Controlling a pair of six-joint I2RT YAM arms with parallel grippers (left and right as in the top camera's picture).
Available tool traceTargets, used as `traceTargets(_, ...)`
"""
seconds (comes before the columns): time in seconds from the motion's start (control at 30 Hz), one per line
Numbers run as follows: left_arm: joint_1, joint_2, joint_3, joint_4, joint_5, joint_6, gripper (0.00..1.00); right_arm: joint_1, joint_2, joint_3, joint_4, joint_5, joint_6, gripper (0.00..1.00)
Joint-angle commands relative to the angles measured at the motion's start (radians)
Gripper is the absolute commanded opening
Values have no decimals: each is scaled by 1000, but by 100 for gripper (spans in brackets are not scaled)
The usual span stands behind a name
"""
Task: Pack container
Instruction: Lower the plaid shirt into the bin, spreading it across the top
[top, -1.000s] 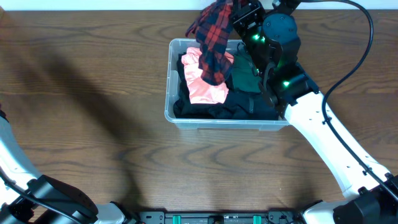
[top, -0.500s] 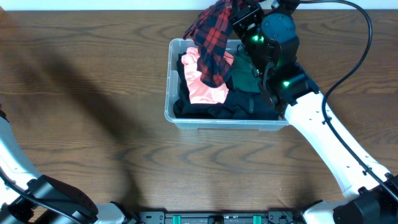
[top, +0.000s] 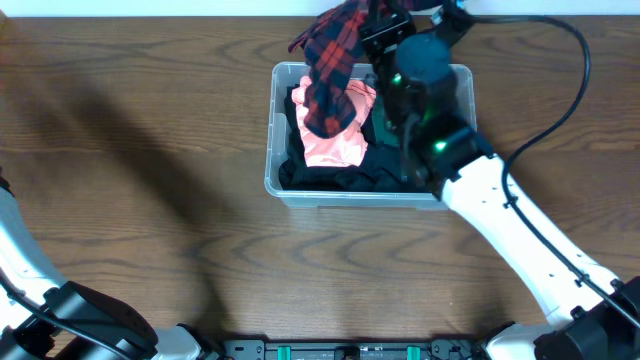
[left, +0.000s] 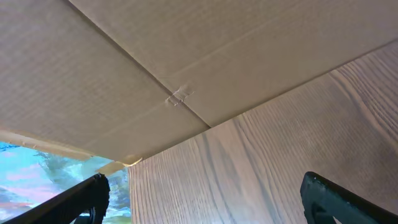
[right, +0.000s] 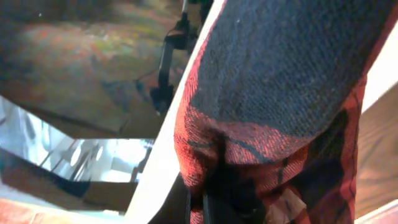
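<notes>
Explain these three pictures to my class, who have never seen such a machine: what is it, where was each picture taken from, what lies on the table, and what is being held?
This is a robot with two arms at a wooden table. Each arm ends in a two-finger gripper. The wide picture comes from a camera fixed above the table. The other two come from small cameras on the wrists, one per arm. On the table stands a clear plastic container holding clothes: a pink garment lying on dark clothes. The right gripper is shut on a red and black checked cloth, which hangs over the container. That cloth fills most of the right wrist picture. The left gripper is open and empty. Its camera shows the table and a cardboard-like panel.
</notes>
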Motion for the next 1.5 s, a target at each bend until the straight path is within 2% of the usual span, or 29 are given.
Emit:
traceTargets(0.0, 3, -11, -12, 0, -15, -6, 98, 60, 7, 8, 14, 221, 93, 1)
traceTargets(0.1, 3, -11, -12, 0, -15, -6, 98, 108, 17, 8, 13, 377, 161, 2)
traceTargets(0.2, 3, -11, -12, 0, -15, -6, 98, 164, 30, 8, 6, 560, 161, 2)
traceTargets(0.37, 3, -11, -12, 0, -15, -6, 98, 223, 52, 8, -43, 711, 220, 1)
traceTargets(0.73, 3, -11, -12, 0, -15, -6, 98, 208, 119, 8, -168, 714, 393, 1)
traceTargets(1.13, 3, -11, -12, 0, -15, -6, 98, 166, 134, 8, -213, 657, 400, 1)
traceTargets(1.33, 3, -11, -12, 0, -15, -6, 98, 163, 140, 7, -328, 600, 504, 1)
traceTargets(1.47, 3, -11, -12, 0, -15, -6, 98, 156, 161, 7, -342, 600, 586, 1)
